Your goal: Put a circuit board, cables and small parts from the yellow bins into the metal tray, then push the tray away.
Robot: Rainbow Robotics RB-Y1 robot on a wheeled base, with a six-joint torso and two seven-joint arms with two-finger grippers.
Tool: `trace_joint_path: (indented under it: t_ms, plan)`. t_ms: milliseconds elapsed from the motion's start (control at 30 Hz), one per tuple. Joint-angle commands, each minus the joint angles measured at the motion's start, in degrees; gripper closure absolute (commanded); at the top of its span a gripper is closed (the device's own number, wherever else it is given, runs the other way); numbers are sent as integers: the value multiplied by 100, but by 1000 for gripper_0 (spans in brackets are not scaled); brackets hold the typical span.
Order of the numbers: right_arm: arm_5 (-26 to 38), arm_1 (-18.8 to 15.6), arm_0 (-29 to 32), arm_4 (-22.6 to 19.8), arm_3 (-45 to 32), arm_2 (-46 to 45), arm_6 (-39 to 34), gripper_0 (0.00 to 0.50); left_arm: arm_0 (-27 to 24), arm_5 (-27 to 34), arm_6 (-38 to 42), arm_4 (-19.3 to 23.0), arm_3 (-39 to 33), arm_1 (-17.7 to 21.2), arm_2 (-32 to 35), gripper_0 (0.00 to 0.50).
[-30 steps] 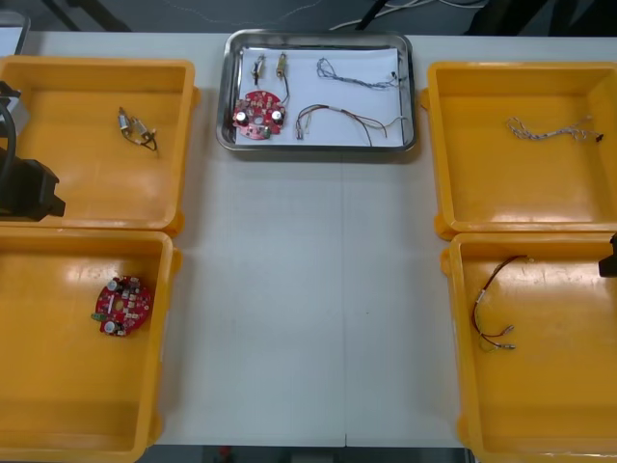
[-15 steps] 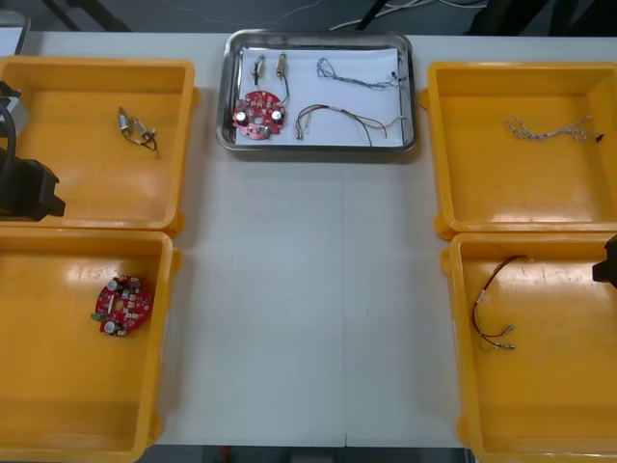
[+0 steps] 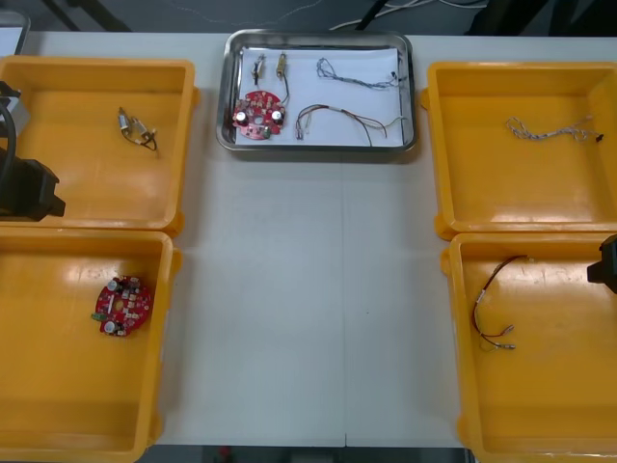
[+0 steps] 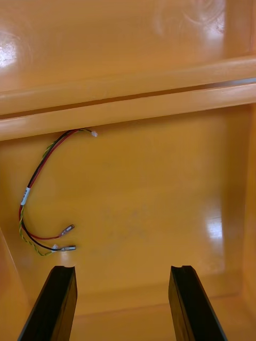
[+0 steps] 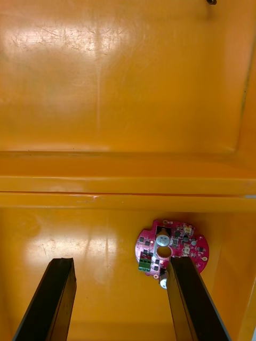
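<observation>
Your right arm (image 3: 604, 262) has crept a little further in from the right edge of the table (image 3: 308, 289) since a second ago, over the near right bin (image 3: 453, 338); nothing else has shifted. Your right gripper (image 4: 122, 272) hangs above that bin's floor, fingers spread wide with nothing between them. The loose red and yellow cable (image 4: 32, 197) lies ahead of one finger, apart from both. Your left gripper (image 5: 121, 262) is likewise agape and empty over the near left bin (image 5: 80, 250), where a spare circuit board (image 5: 170, 250) shows by one fingertip (contact cannot be judged there). The metal tray (image 3: 318, 146) sits at the far edge between the bins, white inside, holding a red circuit board (image 3: 257, 114), two small metal parts (image 3: 270, 66), a twisted blue and white cable (image 3: 357, 75) and a packed red and yellow cable (image 3: 347, 121). More metal parts (image 3: 137, 128) lie in the far left bin (image 3: 58, 116), another twisted cable (image 3: 549, 127) in the far right bin (image 3: 482, 174)
</observation>
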Motion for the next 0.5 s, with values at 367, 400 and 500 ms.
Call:
trace_joint_path:
  t_ms: [367, 400, 500]
  plan:
    - [-64, 66, -144, -64, -161, -117, 463, 0, 68, 35, -288, -18, -162, 97, 74, 0]
    - [-64, 66, -135, -64, -161, -117, 472, 0, 68, 35, -288, -18, -162, 97, 74, 0]
    - [-64, 57, -135, -64, -161, -109, 490, 0, 68, 35, -288, -18, -162, 97, 74, 0]
